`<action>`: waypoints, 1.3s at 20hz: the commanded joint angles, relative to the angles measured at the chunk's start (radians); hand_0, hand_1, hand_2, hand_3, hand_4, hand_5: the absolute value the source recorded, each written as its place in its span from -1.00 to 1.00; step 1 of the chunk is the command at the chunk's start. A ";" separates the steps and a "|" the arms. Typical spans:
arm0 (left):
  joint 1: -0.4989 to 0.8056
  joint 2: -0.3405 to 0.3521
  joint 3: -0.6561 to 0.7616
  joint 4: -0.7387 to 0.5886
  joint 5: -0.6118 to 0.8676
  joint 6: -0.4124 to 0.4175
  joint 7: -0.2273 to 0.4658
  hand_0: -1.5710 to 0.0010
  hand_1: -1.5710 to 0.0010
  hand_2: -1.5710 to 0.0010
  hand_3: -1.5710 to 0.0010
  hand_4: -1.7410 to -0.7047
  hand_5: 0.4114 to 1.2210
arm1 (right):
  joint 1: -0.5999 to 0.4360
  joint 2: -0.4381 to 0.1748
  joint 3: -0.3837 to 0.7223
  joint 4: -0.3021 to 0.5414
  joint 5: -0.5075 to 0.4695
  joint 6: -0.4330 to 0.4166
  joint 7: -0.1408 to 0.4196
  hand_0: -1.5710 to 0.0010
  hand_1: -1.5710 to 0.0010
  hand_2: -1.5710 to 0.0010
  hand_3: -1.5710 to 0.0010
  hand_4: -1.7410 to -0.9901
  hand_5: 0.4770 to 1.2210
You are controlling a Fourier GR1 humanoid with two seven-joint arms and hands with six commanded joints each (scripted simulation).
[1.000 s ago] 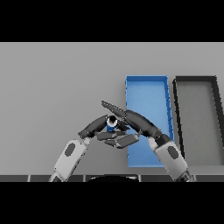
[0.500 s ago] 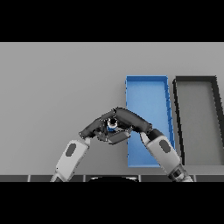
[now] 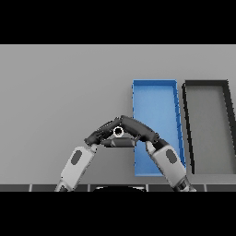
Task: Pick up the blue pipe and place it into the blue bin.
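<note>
The left hand [image 3: 99,134] and right hand [image 3: 138,130] met over the grey tabletop [image 3: 60,92], just left of the blue bin [image 3: 154,108]. Both hands' fingers were curled around the blue pipe [image 3: 118,132], clamping it between them. A black bin [image 3: 207,124] lay further right.

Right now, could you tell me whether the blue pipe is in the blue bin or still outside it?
Outside. The blue pipe sits between the left hand and right hand, left of the blue bin.
</note>
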 commanded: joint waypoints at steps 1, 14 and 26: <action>0.007 0.003 0.000 0.002 -0.002 0.003 -0.009 -1.00 -1.00 -0.99 -0.83 -0.99 1.00 | 0.001 0.014 -0.001 0.000 -0.006 0.002 0.020 -0.95 -0.95 -0.95 -0.93 -0.34 0.84; 0.000 0.021 0.014 0.015 -0.064 -0.063 0.099 0.75 0.77 0.77 0.82 0.37 0.08 | 0.012 0.112 -0.044 -0.010 0.064 0.012 0.030 -1.00 -1.00 -1.00 -1.00 -0.35 0.99; 0.012 0.019 0.024 0.022 -0.063 -0.040 0.181 0.98 0.98 0.98 0.99 0.49 -0.78 | -0.070 0.176 -0.152 -0.038 -0.031 0.015 0.107 -1.00 -1.00 -1.00 -1.00 -0.34 1.00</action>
